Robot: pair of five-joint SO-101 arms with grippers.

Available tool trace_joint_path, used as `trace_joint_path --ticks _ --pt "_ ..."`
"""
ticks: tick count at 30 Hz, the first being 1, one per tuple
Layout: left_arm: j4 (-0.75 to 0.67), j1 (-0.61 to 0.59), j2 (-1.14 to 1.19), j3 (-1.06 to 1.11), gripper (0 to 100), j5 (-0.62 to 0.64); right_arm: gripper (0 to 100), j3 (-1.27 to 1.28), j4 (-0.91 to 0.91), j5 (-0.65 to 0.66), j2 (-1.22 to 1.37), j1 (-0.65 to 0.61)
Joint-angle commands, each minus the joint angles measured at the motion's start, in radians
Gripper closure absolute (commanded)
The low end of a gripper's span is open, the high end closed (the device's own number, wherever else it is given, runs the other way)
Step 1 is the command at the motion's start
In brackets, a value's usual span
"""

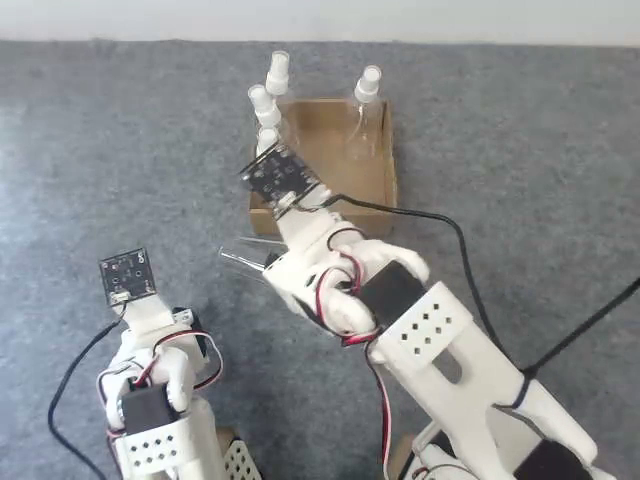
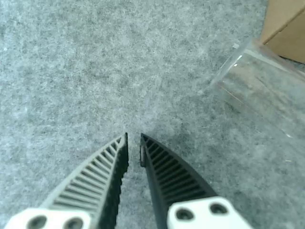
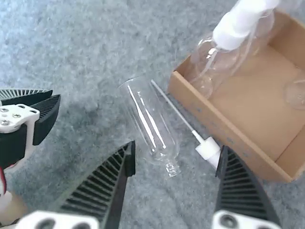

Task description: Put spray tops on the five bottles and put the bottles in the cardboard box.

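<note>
Right gripper [image 3: 177, 148] is hanging with its jaws spread wide over a clear, uncapped bottle [image 3: 150, 124] that is lying on its side on the grey table [image 3: 71, 47]. A loose spray top [image 3: 208, 149] is lying just beside that bottle, its thin tube running along the outer wall of the cardboard box [image 3: 224, 126]. Four bottles with spray tops [image 1: 366, 110] are standing upright inside the box. Left gripper [image 2: 134, 138] is hovering low over bare table near the lying bottle's base, its jaws almost together with a thin gap at the tips and nothing between them.
</note>
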Motion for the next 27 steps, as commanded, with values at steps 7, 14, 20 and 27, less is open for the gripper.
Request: trace_joint_path --ticks 7,14,20,27 --pt "0.005 -0.005 -0.017 -0.01 96 -0.002 76.4 -0.063 0.025 0.058 0.061 -0.061" --pt "0.005 -0.005 -0.017 -0.01 96 -0.002 76.4 -0.066 -0.028 0.058 0.162 -0.073" --pt "0.005 -0.005 -0.017 -0.01 96 -0.002 76.4 -0.068 -0.099 0.058 0.291 -0.076" --pt "0.005 -0.005 -0.017 -0.01 96 -0.002 76.4 -0.071 -0.154 0.098 0.387 -0.076"
